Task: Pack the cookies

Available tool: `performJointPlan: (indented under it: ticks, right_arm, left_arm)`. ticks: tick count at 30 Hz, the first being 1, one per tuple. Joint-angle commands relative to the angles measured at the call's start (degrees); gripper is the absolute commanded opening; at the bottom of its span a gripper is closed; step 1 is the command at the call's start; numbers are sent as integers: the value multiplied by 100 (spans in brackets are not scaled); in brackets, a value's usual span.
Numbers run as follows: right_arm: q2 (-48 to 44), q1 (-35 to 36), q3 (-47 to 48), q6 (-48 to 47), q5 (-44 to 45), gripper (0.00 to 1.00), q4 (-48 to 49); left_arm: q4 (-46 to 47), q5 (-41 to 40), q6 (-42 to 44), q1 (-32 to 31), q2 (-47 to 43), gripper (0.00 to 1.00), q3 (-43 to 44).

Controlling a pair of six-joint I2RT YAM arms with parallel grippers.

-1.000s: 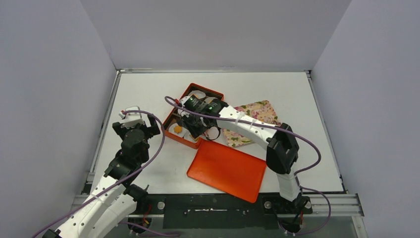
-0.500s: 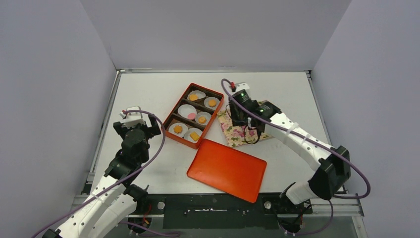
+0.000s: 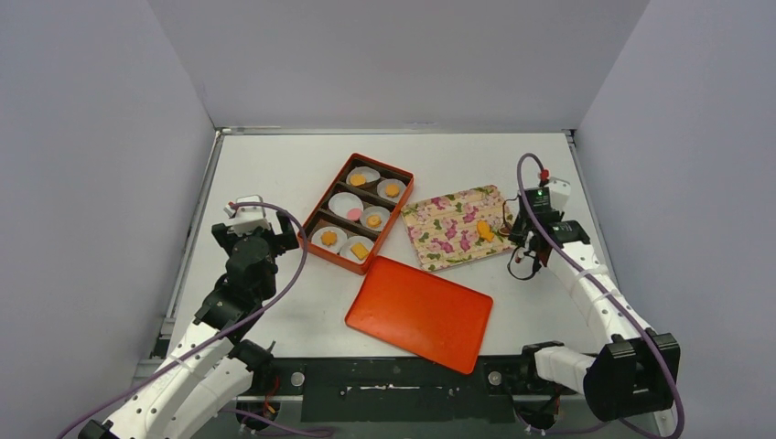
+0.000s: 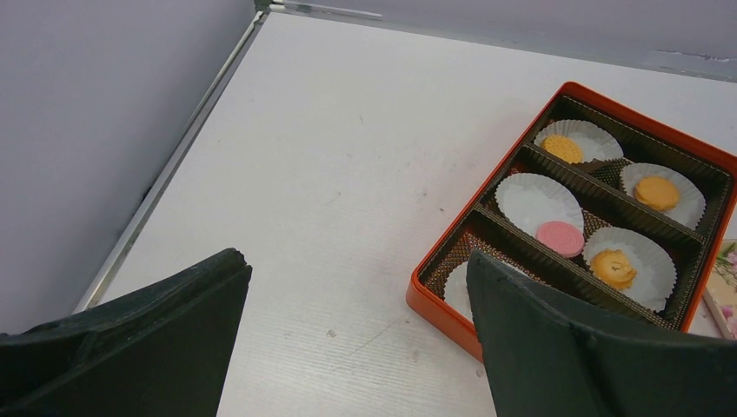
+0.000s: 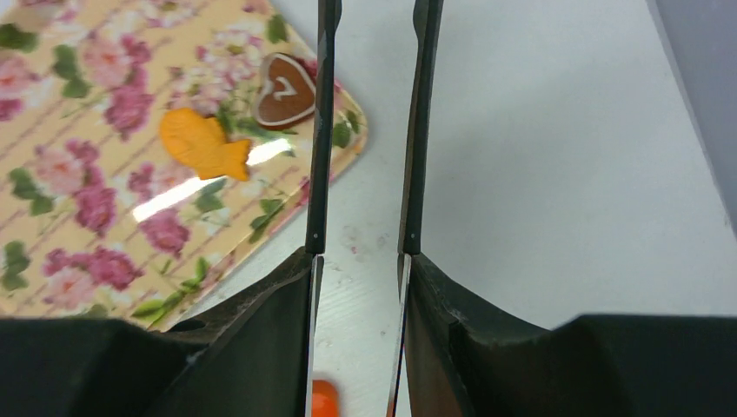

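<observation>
An orange box (image 3: 403, 174) holds white paper cups with cookies: orange ones (image 3: 392, 189) and a pink one (image 3: 353, 213). It also shows in the left wrist view (image 4: 439, 304), with the pink cookie (image 4: 560, 236) and orange ones (image 4: 656, 192). A flowered tray (image 3: 439, 229) carries an orange fish-shaped cookie (image 3: 483, 230) (image 5: 202, 143) and a brown heart cookie (image 5: 285, 89). My right gripper (image 3: 529, 240) (image 5: 376, 17) holds a pair of tongs, just past the tray's right end. My left gripper (image 3: 252, 229) (image 4: 356, 269) is open and empty, left of the box.
The orange lid (image 3: 419, 311) lies flat in front of the box and the tray. The flowered tray (image 5: 87, 174) fills the left of the right wrist view. Grey walls close the table on three sides.
My right arm has swung from over the box to the right, across the flowered tray to its right end. The left arm has not moved.
</observation>
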Motion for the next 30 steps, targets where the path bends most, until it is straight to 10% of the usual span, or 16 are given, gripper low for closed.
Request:
performJointPlan:
  ticks: [1, 17, 30]
  right_arm:
    - [-172, -764, -526, 237, -290, 36, 672]
    - [1209, -1812, -1348, 349, -1114, 47, 1486]
    - [643, -1130, -726, 131, -644, 81, 781]
  left_arm:
    - [245, 84, -8, -17, -16, 93, 16]
    - [270, 142, 26, -26, 14, 93, 12]
    - [211, 280, -11, -26, 318, 93, 54]
